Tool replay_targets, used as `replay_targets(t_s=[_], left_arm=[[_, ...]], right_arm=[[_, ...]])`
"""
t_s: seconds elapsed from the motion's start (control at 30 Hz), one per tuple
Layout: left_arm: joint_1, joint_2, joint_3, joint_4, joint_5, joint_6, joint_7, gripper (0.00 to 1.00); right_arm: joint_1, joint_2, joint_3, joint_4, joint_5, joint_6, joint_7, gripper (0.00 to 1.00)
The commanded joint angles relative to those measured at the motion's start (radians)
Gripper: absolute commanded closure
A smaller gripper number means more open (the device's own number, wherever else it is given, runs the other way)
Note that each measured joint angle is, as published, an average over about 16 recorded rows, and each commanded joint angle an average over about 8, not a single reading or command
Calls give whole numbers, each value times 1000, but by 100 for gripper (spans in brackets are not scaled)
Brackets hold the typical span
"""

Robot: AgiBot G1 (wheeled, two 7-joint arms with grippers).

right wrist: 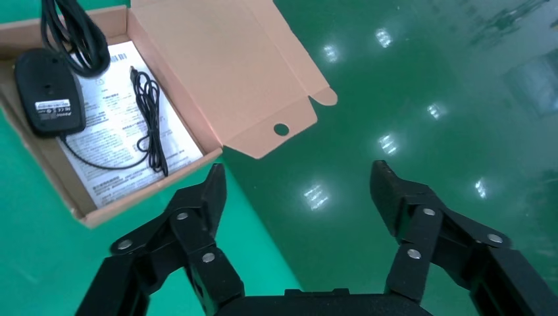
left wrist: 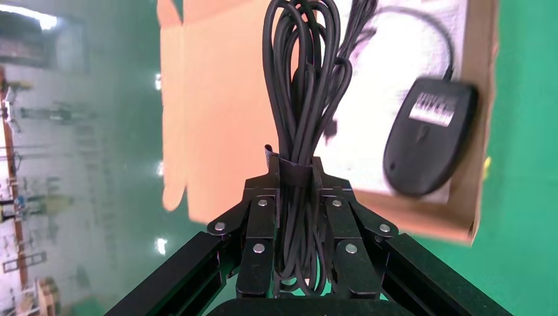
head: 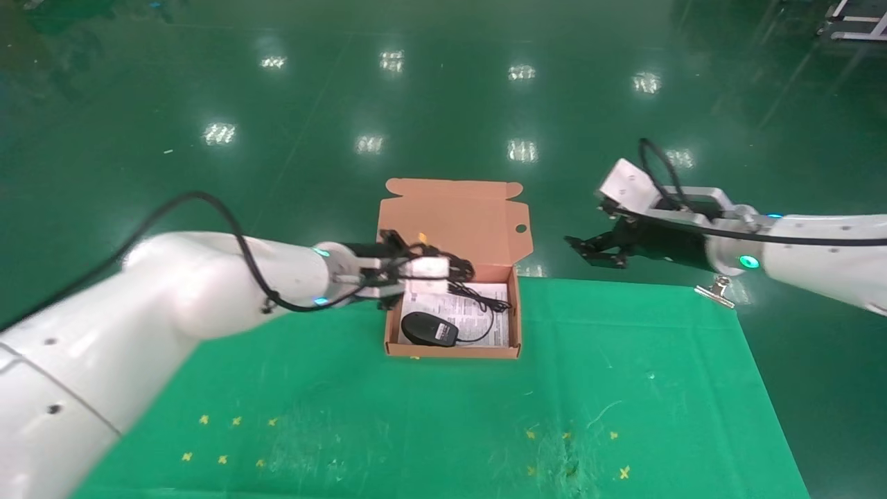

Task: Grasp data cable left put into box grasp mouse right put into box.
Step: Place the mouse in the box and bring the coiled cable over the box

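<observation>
The box [head: 509, 326] sits open at the table's far edge, its lid [head: 454, 222] standing up behind. Inside on the white sheet [head: 478, 319] lies the black mouse [head: 429, 328] with its thin cord [head: 485, 299]. My left gripper [head: 463, 269] hovers over the box's back left part, shut on the bundled data cable [left wrist: 299, 125], which hangs from the jaws over the box. The mouse [left wrist: 429, 135] lies beside the bundle. My right gripper [head: 589, 251] floats open and empty beyond the table edge, right of the box [right wrist: 39, 155].
A metal binder clip [head: 716, 290] holds the green cloth at the table's far right corner. Yellow cross marks [head: 229, 440] dot the cloth near the front. Past the far edge is shiny green floor.
</observation>
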Motion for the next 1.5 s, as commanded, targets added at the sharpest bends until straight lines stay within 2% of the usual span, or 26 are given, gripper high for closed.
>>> replay_targets(t_s=[0.03,0.23,0.27,0.5,0.53,1.07,1.27,1.5], left_arm=[[6,25,12,39,-35,-28,44,100],[3,31,87,50,-148,-92,90,100],[2,32,100,50,-163,-101,94,95],[-7,37,156,56,-233,-130,103,8],[-8,37,159,57,-236,-131,103,0],[-17,5,148,19,-238,-131,95,0],[-76,-35,121,-13,-248,-149,69,0],[-116,-68,95,-27,-257,-157,52,0]], right_arm=[[-7,37,0,49,-4,-8,27,0],[-36,109,-3,186,-32,3,129,0],[-39,116,-4,202,-38,6,144,0],[-53,142,-11,267,-68,17,199,0],[-54,143,-11,270,-69,17,201,0],[-40,138,-6,266,-69,26,187,0],[12,147,-1,310,-83,16,123,0],[60,159,-14,344,-100,-30,64,0]])
